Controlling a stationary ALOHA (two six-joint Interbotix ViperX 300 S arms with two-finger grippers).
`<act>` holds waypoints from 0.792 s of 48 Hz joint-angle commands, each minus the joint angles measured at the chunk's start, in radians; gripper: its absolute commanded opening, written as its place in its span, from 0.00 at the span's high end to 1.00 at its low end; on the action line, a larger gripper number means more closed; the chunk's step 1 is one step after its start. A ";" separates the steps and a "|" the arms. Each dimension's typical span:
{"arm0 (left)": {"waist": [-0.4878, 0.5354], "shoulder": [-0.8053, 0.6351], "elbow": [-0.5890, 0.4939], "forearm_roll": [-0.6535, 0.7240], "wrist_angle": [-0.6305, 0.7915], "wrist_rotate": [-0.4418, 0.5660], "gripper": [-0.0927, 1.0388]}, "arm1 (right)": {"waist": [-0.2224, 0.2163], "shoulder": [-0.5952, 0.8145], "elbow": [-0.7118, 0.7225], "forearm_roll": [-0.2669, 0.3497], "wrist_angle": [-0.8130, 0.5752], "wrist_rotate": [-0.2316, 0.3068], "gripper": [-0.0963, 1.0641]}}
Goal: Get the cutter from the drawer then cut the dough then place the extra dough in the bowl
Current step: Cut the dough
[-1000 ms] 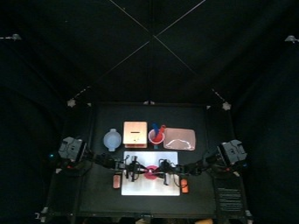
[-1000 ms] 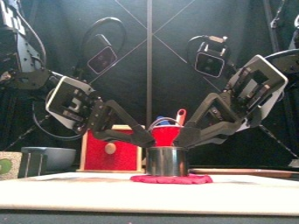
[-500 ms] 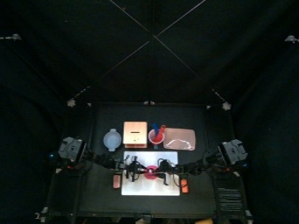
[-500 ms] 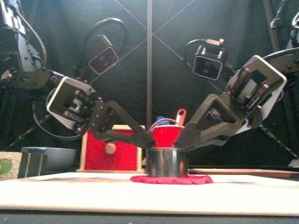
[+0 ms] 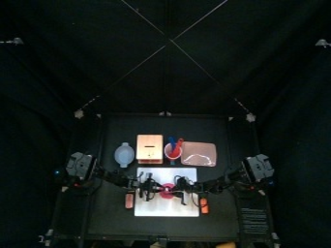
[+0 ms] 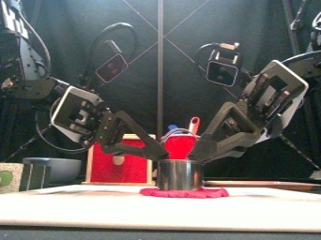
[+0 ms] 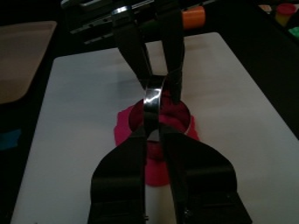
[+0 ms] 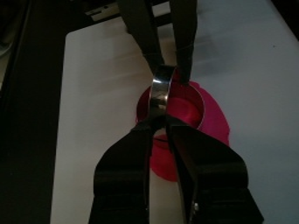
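Round metal cutter (image 6: pixel 179 172) standing on the red dough (image 6: pixel 185 192), which lies on the white cutting board (image 5: pixel 168 208) at the table's front edge. Left gripper (image 7: pixel 149 107) and right gripper (image 8: pixel 162 109) each pinch the cutter's rim from opposite sides, jaws almost closed. The jaws hide parts of the rim, and the wire handle cannot be made out. The red cup (image 6: pixel 183 142) stands half hidden behind the cutter.

Dough (image 6: pixel 208 192) middle inside cutter (image 6: pixel 179 173); wooden box (image 6: pixel 114 166) partly behind left arm (image 6: pixel 81 111).
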 commanded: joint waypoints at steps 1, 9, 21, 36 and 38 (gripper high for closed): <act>-0.035 0.006 -0.002 -0.003 0.009 -0.002 0.49 | -0.002 0.008 0.002 0.005 0.021 0.009 0.48; -0.046 0.008 -0.002 -0.014 0.029 -0.003 0.49 | 0.000 0.017 0.002 0.003 0.040 0.009 0.48; -0.048 0.015 -0.002 -0.018 0.046 -0.002 0.49 | 0.000 0.037 -0.003 0.003 0.041 0.008 0.48; -0.048 0.025 -0.002 -0.018 0.069 -0.002 0.49 | 0.000 0.055 -0.006 0.003 0.057 0.009 0.48; -0.048 0.023 -0.003 -0.018 0.074 -0.002 0.49 | 0.000 0.055 -0.005 0.003 0.060 0.009 0.48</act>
